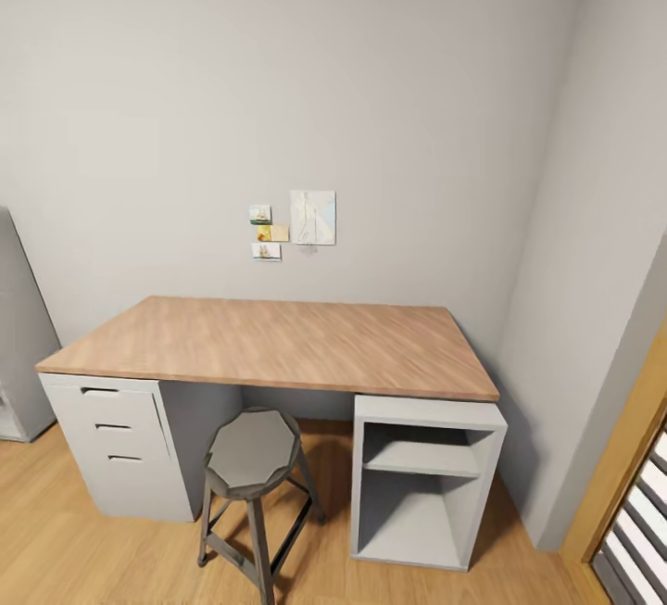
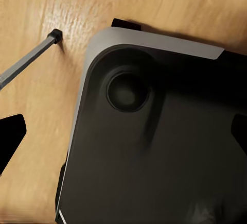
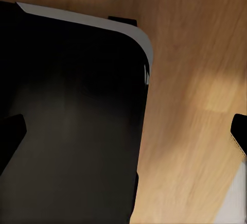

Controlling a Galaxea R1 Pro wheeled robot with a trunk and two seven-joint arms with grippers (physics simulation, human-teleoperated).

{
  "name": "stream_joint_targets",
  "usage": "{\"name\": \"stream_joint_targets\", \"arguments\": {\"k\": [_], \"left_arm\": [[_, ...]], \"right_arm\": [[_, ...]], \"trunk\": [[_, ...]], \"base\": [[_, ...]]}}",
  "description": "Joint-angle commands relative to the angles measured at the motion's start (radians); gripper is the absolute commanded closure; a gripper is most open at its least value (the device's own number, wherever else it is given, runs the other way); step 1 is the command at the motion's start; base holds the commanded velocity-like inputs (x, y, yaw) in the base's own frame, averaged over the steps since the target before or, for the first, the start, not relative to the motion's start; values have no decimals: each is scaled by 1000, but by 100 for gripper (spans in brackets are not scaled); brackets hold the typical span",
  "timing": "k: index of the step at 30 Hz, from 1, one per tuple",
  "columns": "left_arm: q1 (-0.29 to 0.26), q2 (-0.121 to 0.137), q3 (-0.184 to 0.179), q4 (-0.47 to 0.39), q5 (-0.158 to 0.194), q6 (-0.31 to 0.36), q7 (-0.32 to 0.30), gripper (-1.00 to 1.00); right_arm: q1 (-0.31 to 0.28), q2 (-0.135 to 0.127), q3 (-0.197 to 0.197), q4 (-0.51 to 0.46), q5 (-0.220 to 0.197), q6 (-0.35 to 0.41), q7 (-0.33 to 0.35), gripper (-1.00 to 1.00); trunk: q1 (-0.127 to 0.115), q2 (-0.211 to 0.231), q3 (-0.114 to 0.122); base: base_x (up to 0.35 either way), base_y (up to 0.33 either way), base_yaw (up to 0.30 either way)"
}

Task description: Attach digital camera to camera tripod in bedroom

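Nearest to me: both wrist cams look down at my own dark base (image 2: 154, 147) over the light wood plank floor (image 3: 195, 80). Left pincer (image 2: 126, 131): black fingertips (image 2: 10, 141) sit at opposite edges of the pic w/ a wide gap, so apart, nothing held. Right pincer (image 3: 126, 131): same, tips (image 3: 10, 134) far apart, empty. A thin grey bar w/ a black foot (image 2: 49, 38) touches the floor near my base, prob. a camera tripod leg, can't be sure. Further out, head cam: grey stool (image 1: 252, 457) tucked in front of the desk; wood surface (image 1: 278, 341) carries nothing I can see. Drawer unit (image 1: 116, 443) under one end, open shelf unit (image 1: 426, 480) under the other. Beyond, small pictures (image 1: 296, 220) on the white wall. Digital camera: not spotted from here; camera tripod: prob. just that leg near my base. So I judge I'm at the search/approach step, bedroom reached but nothing picked up. Next: turn base/head to find the camera, then drive over.
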Motion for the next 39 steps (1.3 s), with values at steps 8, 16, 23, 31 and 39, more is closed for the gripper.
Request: {"name": "stream_joint_targets", "arguments": {"k": [8, 16, 23, 31, 39], "left_arm": [[0, -1, 7, 0, 1, 0, 0, -100], [0, -12, 7, -1, 2, 0, 0, -100], [0, -33, 10, 1, 2, 0, 0, -100], [0, -36, 11, 1, 2, -1, 2, -100], [0, -37, 9, 1, 2, 0, 2, -100]], "right_arm": [[0, 0, -1, 0, 9, -3, -1, -100], [0, -1, 0, 0, 9, -2, -1, -100], [0, -1, -1, 0, 8, -3, -1, -100], [0, -1, 4, 0, 10, 1, -1, -100], [0, 1, 10, 0, 14, 2, -1, -100]], "trunk": [[0, 0, 3], [0, 0, 5], [0, 0, 5], [0, 0, 5], [0, 0, 5]], "base": [[0, 0, 265], [0, 0, 265], [0, 0, 201], [0, 0, 20], [72, -15, 2]]}}
